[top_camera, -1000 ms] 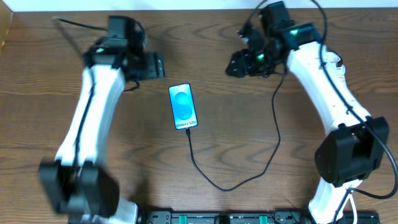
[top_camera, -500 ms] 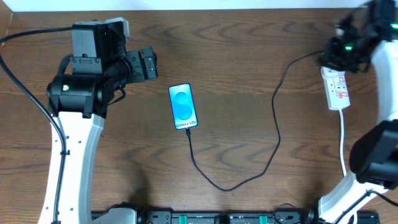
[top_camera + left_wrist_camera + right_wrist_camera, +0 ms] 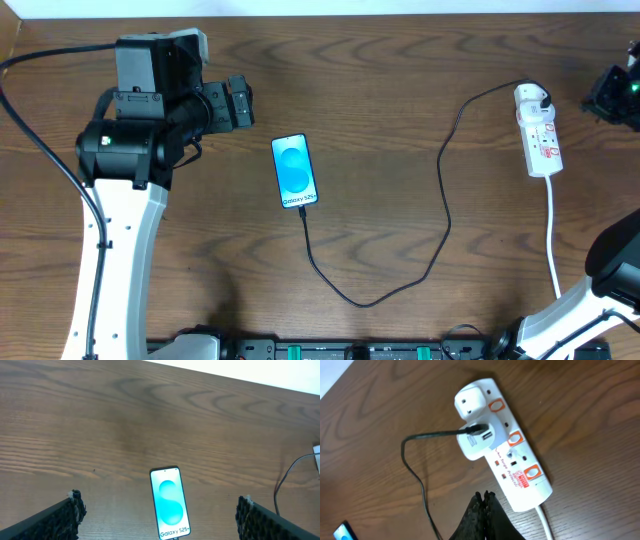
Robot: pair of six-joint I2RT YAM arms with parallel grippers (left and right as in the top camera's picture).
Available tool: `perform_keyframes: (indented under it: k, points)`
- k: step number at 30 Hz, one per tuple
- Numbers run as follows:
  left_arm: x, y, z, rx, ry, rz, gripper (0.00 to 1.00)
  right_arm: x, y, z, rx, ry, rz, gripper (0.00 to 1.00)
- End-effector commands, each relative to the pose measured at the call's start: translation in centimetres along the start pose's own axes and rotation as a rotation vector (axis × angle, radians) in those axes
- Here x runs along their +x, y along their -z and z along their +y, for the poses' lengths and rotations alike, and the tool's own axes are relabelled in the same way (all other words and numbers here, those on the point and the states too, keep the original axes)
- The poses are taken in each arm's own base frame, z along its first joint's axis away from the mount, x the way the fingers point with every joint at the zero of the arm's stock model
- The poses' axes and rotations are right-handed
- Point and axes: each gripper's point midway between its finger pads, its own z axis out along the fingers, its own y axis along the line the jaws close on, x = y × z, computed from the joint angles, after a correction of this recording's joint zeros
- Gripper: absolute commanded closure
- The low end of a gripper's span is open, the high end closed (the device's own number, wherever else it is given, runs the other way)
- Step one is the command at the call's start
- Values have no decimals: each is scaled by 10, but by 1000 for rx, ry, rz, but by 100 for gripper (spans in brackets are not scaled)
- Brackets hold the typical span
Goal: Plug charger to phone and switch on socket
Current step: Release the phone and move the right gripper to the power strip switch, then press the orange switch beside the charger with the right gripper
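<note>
Phone [image 3: 295, 171] sits mid-table [image 3: 380, 60], screen lit. The charger [image 3: 446, 190] runs from its bottom edge and loops right into the socket [image 3: 538, 135]. Left gripper [image 3: 243, 102] hangs wide open and empty, up-left of the phone. Right gripper [image 3: 483, 505] is pinched shut on nothing, near the socket.

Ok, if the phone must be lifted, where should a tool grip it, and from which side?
Probably across the two long edges of the phone, near the middle, coming straight down from above. It lies flat, screen up, so only the thin edges offer a hold; the black charger cable meets its short end on the robot's side, so keep away from there.
</note>
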Motion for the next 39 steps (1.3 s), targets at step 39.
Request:
perform_keyframes:
  k: [39]
  points:
    - [-1,4,1,-8,2,-11,2,-2,-82,-29,-35,19,84,99]
